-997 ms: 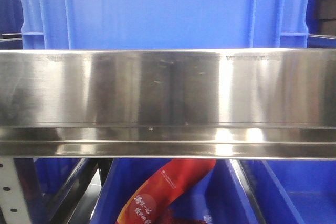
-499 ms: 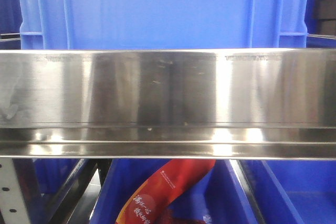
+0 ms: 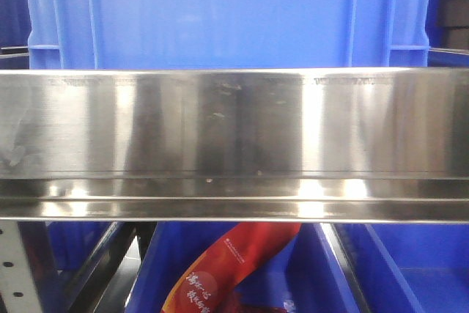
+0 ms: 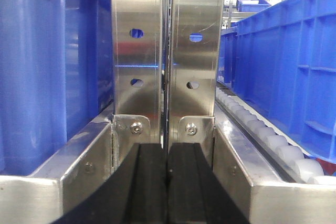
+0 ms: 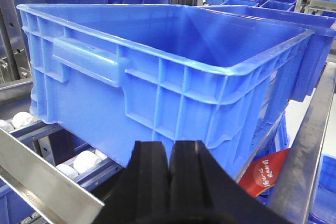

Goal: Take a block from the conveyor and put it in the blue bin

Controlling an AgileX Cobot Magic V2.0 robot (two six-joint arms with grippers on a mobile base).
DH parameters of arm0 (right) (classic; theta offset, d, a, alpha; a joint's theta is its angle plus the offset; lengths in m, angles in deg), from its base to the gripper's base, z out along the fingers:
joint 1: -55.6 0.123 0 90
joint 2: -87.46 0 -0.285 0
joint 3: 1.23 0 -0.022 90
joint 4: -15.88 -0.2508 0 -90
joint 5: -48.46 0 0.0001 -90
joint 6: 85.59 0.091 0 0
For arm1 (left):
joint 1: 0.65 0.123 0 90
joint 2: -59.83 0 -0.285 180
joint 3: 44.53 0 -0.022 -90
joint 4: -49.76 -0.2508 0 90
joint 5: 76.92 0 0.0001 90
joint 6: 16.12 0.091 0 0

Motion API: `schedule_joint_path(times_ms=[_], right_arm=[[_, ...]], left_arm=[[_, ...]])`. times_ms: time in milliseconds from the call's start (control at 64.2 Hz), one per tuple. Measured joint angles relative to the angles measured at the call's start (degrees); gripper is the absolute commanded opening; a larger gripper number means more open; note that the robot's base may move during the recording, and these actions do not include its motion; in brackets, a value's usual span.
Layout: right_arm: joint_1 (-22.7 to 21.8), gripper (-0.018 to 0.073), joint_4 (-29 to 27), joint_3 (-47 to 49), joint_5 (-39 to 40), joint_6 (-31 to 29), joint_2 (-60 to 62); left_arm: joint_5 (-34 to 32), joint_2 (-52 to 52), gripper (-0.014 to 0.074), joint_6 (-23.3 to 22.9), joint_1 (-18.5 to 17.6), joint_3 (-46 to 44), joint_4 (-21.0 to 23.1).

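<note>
No block shows in any view. A big blue bin with an open, empty-looking inside fills the right wrist view. My right gripper hangs just in front of its near wall, black fingers pressed together, nothing between them. The front view shows the same kind of blue bin behind a steel rail. My left gripper is shut and empty too. It points at a pair of steel uprights between two blue bins.
A wide steel rail crosses the front view, with a red packet in a lower blue bin. White rollers line the rack track; more rollers sit under the big bin. A steel bar crosses low left.
The blue bin's edge has slid a few pixels left in the front view; otherwise nothing differs.
</note>
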Motion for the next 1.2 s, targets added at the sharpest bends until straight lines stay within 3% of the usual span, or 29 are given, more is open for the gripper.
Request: schedule_joint_path(times_ms=[234, 312, 436, 686, 982, 1200], right_arm=[[0.00, -0.0153, 0.20, 0.00, 0.97, 0.00, 0.00], [-0.92, -0.0153, 2.73, 0.00, 1.62, 1.86, 0.00], [-6.72, -0.0153, 7.94, -0.30, 3.10, 7.60, 0.49], [-19.04, -0.0153, 9.59, -11.59, 10.74, 9.50, 8.74], [-25.99, -0.0153, 9.63, -28.42, 13.32, 9.72, 21.98], [-27.39, -0.0153, 9.63, -31.63, 14.05, 9.72, 23.23]], left_arm=[[0.00, 0.00, -0.0111, 0.00, 0.00, 0.00, 0.00], [0.00, 0.09, -0.0111, 0.00, 0.00, 0.00, 0.00], [0.00, 0.09, -0.0111, 0.00, 0.00, 0.00, 0.00], [0.00, 0.09, -0.0111, 0.00, 0.00, 0.01, 0.00], [0.00, 0.09, -0.0111, 0.00, 0.00, 0.01, 0.00], [0.00, 0.09, -0.0111, 0.00, 0.00, 0.11, 0.00]])
